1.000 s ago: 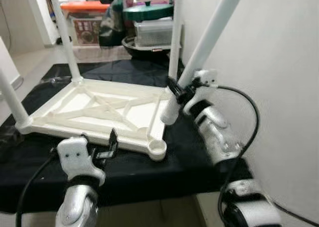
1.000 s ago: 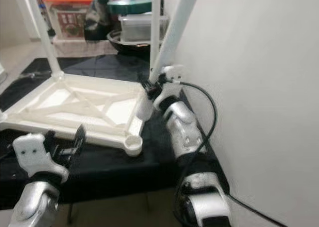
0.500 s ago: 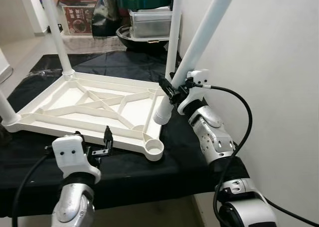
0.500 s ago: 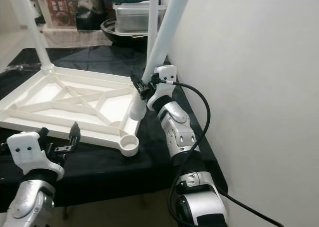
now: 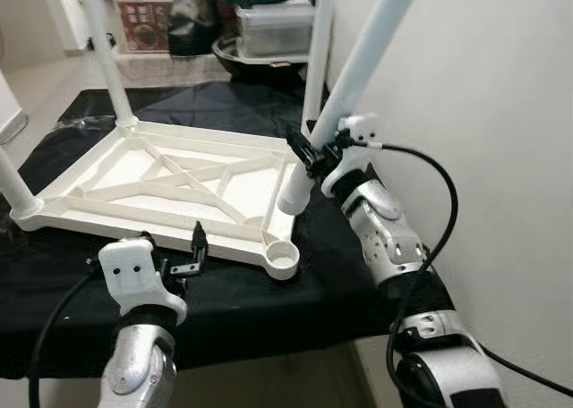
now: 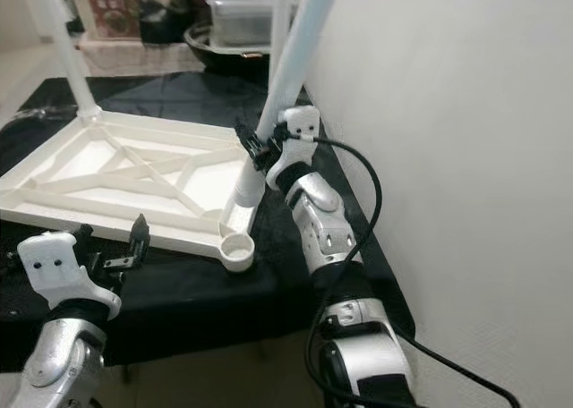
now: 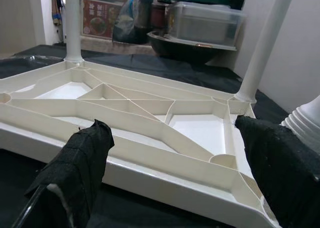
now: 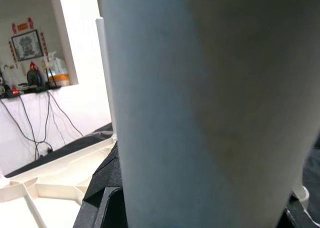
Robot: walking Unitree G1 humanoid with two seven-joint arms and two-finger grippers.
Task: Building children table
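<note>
Right gripper (image 5: 313, 154) pinching table leg (image 5: 345, 86) — leg leaning up-right, threaded end down | left gripper (image 5: 183, 258) spread — near tabletop (image 5: 170, 180)

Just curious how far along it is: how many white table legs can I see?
4: three stand in corner sockets, far left, near left, far right; the right gripper holds the fourth.

White plastic on black cloth

The tabletop (image 5: 170, 189) and loose leg (image 5: 349, 77) look smooth, matt plastic; the cloth (image 5: 260, 310) beneath is black and slightly crinkled; arm shells gleam silver.
</note>
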